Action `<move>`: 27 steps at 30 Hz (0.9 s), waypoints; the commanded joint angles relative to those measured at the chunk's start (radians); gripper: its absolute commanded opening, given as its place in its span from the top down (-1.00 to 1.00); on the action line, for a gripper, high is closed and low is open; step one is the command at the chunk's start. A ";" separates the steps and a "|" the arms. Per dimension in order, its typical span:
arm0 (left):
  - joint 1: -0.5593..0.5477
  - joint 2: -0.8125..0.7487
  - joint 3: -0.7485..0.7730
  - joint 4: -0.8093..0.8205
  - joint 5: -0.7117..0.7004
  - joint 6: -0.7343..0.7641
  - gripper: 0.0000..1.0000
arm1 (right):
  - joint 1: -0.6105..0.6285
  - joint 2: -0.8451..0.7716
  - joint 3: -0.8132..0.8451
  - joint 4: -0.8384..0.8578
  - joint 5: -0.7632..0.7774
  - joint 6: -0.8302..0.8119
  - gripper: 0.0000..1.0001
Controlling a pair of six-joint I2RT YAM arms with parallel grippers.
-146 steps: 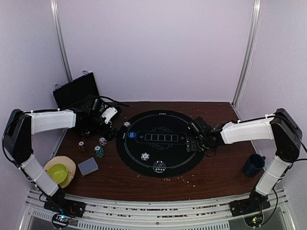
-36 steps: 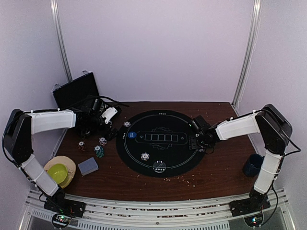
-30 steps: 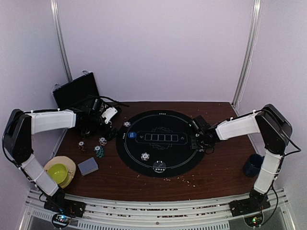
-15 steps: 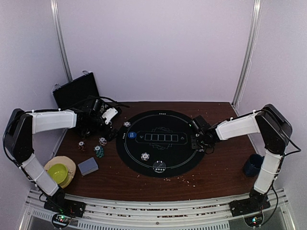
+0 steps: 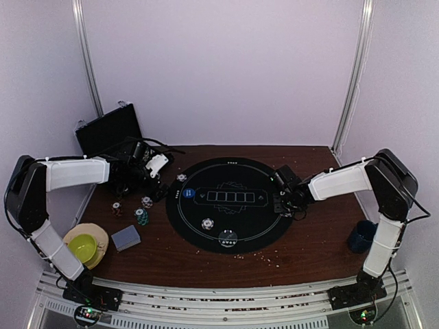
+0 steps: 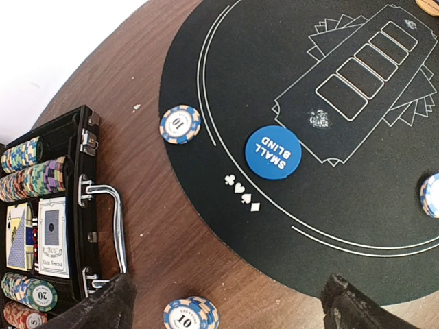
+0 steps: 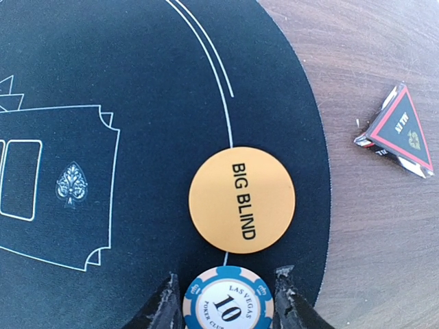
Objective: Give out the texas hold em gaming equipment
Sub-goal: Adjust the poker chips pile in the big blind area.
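Observation:
My right gripper [image 7: 228, 308] is at the right edge of the black round mat [image 5: 240, 219], shut on a blue "10" poker chip [image 7: 228, 301] just below the orange BIG BLIND disc [image 7: 241, 199]. My left gripper [image 6: 233, 312] is open and empty, low over the table by the mat's left edge [image 5: 154, 171]. A small stack of blue chips [image 6: 191, 314] lies between its fingers. The blue SMALL BLIND disc [image 6: 273, 152] and a blue chip [image 6: 180, 124] lie on the mat. More chips [image 5: 142, 216] and a grey-blue card deck [image 5: 125, 238] lie front left.
The open black case [image 6: 41, 226] with chip rows and cards sits left of my left gripper. A triangular black-and-red marker [image 7: 398, 130] lies on the wood off the mat's right. A yellow-green bowl [image 5: 84, 245] is front left, a dark blue mug [image 5: 361, 236] front right.
Since 4.9 s ago the right arm's elbow has swung inward and slightly up while its gripper stayed at the mat's right edge. Over the last second nothing has visibly moved.

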 commanded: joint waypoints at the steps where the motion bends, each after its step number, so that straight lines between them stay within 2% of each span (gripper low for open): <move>1: 0.008 0.009 0.002 0.031 0.009 -0.007 -0.96 | -0.004 0.002 -0.005 0.003 0.031 0.013 0.09; 27: 0.007 0.013 0.004 0.030 0.009 -0.007 -0.96 | -0.005 -0.036 -0.020 0.017 0.035 0.021 0.20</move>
